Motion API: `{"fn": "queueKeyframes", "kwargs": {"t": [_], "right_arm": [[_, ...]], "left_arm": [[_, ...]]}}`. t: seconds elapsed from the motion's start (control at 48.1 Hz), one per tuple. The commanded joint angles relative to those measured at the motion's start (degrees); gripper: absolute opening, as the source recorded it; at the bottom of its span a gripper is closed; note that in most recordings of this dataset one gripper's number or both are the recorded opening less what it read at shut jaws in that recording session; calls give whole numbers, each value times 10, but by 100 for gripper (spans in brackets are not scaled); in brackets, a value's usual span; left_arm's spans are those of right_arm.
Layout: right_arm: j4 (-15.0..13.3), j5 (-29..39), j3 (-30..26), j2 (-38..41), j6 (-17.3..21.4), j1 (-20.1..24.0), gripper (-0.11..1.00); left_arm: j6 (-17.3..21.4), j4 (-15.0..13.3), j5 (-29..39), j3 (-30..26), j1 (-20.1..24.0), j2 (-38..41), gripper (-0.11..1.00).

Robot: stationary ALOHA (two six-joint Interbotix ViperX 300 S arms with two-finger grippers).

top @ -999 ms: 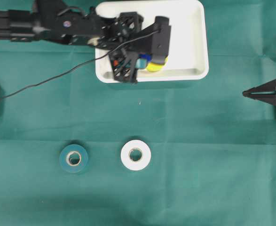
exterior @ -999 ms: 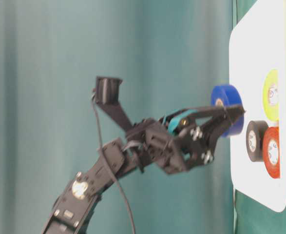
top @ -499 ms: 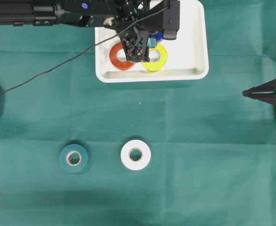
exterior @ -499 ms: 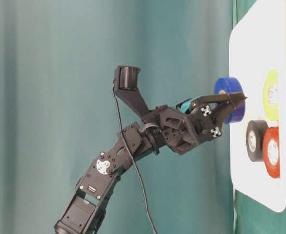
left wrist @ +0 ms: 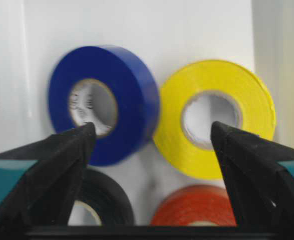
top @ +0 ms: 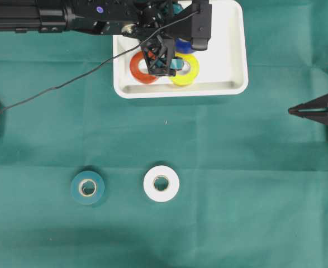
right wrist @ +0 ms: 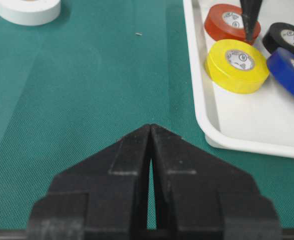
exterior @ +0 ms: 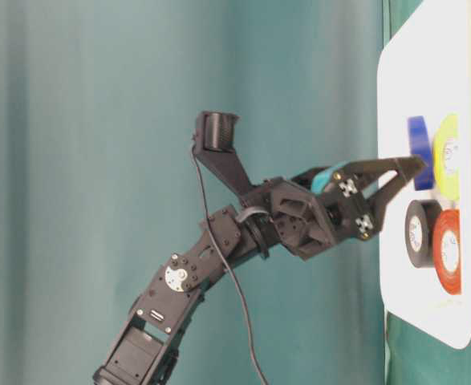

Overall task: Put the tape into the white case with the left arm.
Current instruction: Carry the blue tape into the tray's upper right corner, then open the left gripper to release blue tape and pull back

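The white case (top: 234, 88) lies at the back of the green cloth. In it are a blue tape (top: 185, 46), a yellow roll (top: 187, 71), a red roll (top: 137, 68) and a black roll (left wrist: 104, 209). My left gripper (top: 165, 60) hangs over them, open, with nothing between its fingers. In the left wrist view the blue tape (left wrist: 131, 100) lies tilted on the case floor beside the yellow roll (left wrist: 257, 107), beyond the left gripper (left wrist: 152, 129). From table level the blue tape (exterior: 418, 147) sits just off the fingertips. My right gripper (top: 291, 111) is shut and empty at the right edge.
A white tape roll (top: 161, 183) and a teal roll (top: 87, 187) lie flat on the cloth near the front. A thin black cable (top: 52, 89) trails from the left arm across the cloth. The right gripper (right wrist: 151, 126) points left over bare cloth.
The left gripper was shut on the blue tape above the case; its jaws have now opened and the tape has dropped in beside the yellow roll. The right arm has not moved.
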Motion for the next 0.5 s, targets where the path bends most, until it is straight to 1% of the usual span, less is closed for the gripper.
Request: {"fn": "queueKeyframes", "kwargs": {"t": [0.0,0.083,0.25,0.354,0.478], "right_arm": [[-1,-4,-6,4,1,0,-9],[-1,-4,-6,4,1,0,-9],[-1,-4,-6,4,1,0,-9],[-1,-4,-6,4,1,-1,-9],[-1,-4,-6,3,1,0,-9]], "left_arm": [[-1,-1,-4,2,-2,-33,96],[-2,-2,-4,12,-4,-47,96],[-4,-3,-4,51,-8,-93,96],[-4,-4,-4,81,-12,-125,96],[-14,-4,-12,124,-19,-165,96]]}}
